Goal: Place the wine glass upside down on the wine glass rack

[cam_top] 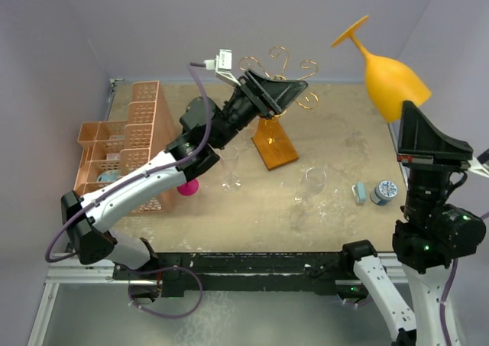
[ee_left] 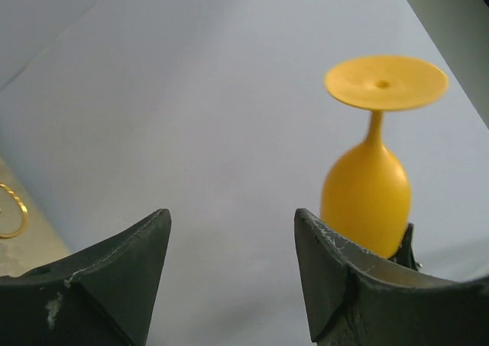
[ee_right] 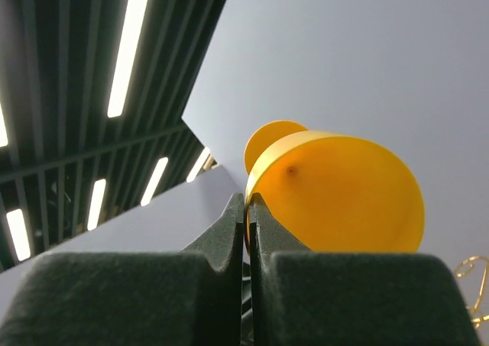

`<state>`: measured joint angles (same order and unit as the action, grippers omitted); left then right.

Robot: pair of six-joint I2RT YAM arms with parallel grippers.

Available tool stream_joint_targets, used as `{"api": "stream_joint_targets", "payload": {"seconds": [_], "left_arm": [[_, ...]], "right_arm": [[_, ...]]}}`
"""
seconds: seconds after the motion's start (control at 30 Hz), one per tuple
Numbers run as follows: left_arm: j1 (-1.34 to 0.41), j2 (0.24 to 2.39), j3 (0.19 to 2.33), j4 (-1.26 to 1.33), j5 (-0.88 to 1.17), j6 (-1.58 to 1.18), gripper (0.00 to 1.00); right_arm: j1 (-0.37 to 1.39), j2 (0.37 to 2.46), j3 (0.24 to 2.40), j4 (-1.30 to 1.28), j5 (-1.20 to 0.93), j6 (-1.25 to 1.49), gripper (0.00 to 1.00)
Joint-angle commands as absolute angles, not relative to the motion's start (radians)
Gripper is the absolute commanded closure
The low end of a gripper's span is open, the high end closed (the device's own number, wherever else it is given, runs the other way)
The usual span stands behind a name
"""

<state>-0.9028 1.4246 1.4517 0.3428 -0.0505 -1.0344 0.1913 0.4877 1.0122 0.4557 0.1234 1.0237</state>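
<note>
Your wine glass looked like smooth yellow-orange plastic with a soft, dull shine. The wine glass rack was thin, shiny gold wire, and its base was glossy orange-brown wood. The crate was orange plastic. The table looked tan, blotchy and worn. The left gripper had matt black fingers with white scuffs.

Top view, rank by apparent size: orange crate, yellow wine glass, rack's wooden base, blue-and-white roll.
1. orange crate
2. yellow wine glass, though it is held up nearer the camera, which inflates it
3. wooden base
4. blue-and-white roll
</note>
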Motion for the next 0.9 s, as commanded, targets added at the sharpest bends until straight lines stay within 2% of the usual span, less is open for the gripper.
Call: {"api": "stream_joint_targets", "payload": {"seconds": [0.0,0.33,0.6,0.87], "left_arm": [[-0.982,1.451,1.521,0.548,-0.09,-0.927,0.37],[-1.001,1.473,1.477,0.731,-0.225,-0.944,0.37],[-1.005,1.492,1.484,0.784,-0.342,-0.971,0.36],[-1.005,1.523,1.512,0.79,-0.451,-1.017,0.49]], "right_arm": [[0.192,0.523,0.992,0.561,-0.017,1.012,1.0],[0.192,0.596,0.932,0.685,-0.215,1.021,1.0],[0.191,0.64,0.894,0.775,-0.318,1.041,1.0],[0.192,0.644,0.85,0.835,-0.421,1.043,1.0]]}}
